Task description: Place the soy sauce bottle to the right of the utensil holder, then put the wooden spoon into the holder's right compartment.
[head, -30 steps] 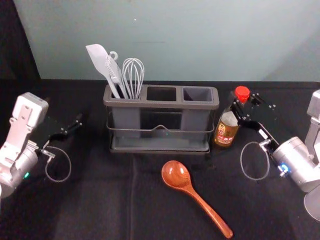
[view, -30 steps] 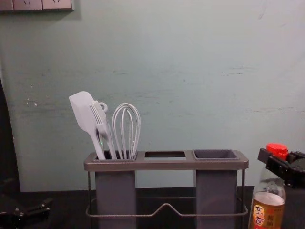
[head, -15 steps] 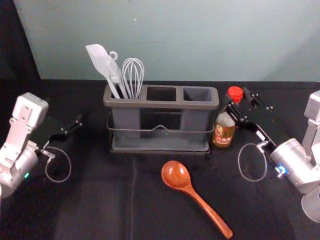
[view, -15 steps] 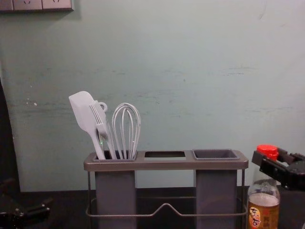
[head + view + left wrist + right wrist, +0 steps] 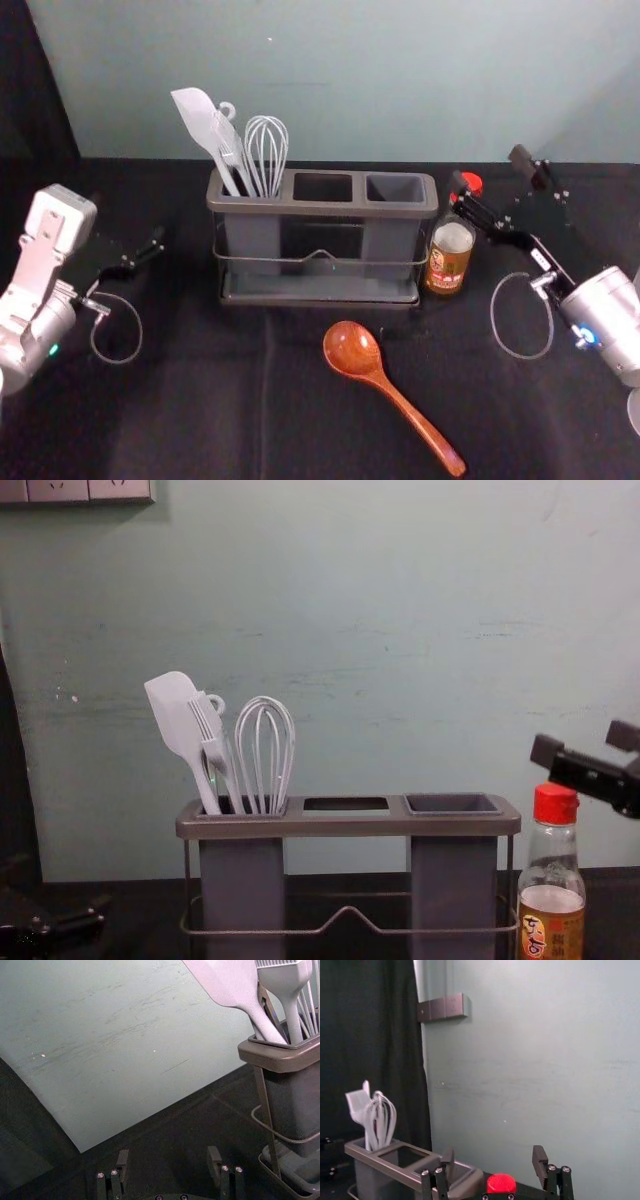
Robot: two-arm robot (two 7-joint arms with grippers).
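The soy sauce bottle (image 5: 446, 262) stands upright close beside the right end of the utensil holder (image 5: 322, 209); its red cap (image 5: 555, 804) is uncovered in the chest view. Just above the cap, my right gripper (image 5: 490, 171) is open, its fingers spread with nothing between them. In the right wrist view the red cap (image 5: 501, 1183) lies low, below the gap of my right gripper (image 5: 493, 1158). The wooden spoon (image 5: 352, 350) lies on the table in front of the holder, handle toward the front right. My left gripper (image 5: 126, 226) is parked at the left; its wrist view shows the left gripper (image 5: 168, 1156) open.
A white spatula (image 5: 200, 122), a whisk (image 5: 266, 150) and another white utensil stand in the holder's left compartment. Its middle opening (image 5: 323, 188) and right compartment (image 5: 395, 188) hold nothing visible. A wall (image 5: 400, 80) rises behind the black-covered table (image 5: 180, 400).
The bottle has shifted slightly left toward the holder and now stands free. My right gripper has opened wider and risen from the bottle's neck to above its cap. The left arm stays still.
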